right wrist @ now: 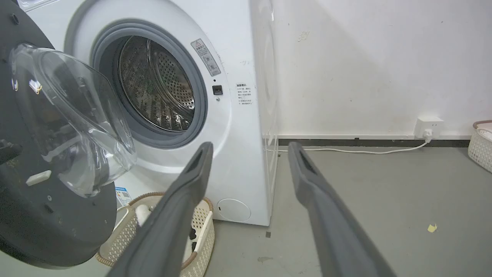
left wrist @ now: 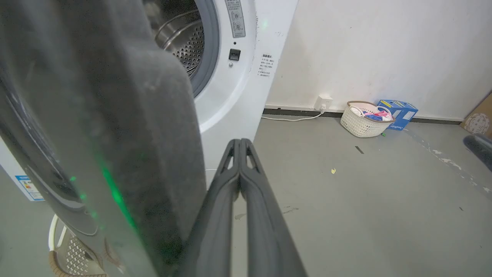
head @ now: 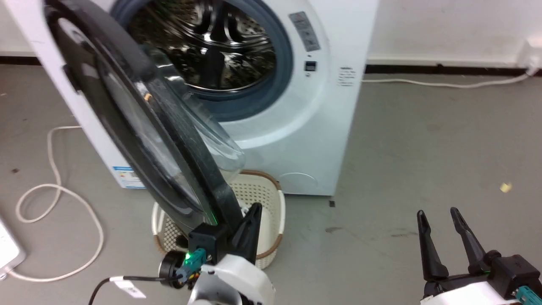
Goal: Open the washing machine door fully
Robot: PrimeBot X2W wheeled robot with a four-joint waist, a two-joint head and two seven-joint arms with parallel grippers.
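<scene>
The washing machine (head: 322,127) stands at the top of the head view with its steel drum (head: 211,38) exposed. The washing machine door (head: 186,135), a black ring around a clear glass bowl (right wrist: 77,123), is swung out about halfway, its edge toward me. My left gripper (head: 254,212) is shut on nothing and lies close along the inner side of the door's lower free edge. In the left wrist view the door (left wrist: 115,115) is just left of the left gripper (left wrist: 240,143). My right gripper (head: 438,212) is open and empty over the floor, well right of the machine.
A cream basket (head: 275,199) sits on the floor under the open door. A white cable (head: 55,190) loops on the floor at left, and another cable (head: 444,84) runs along the wall. A second basket (left wrist: 363,119) and a blue box (left wrist: 399,113) stand by the far wall.
</scene>
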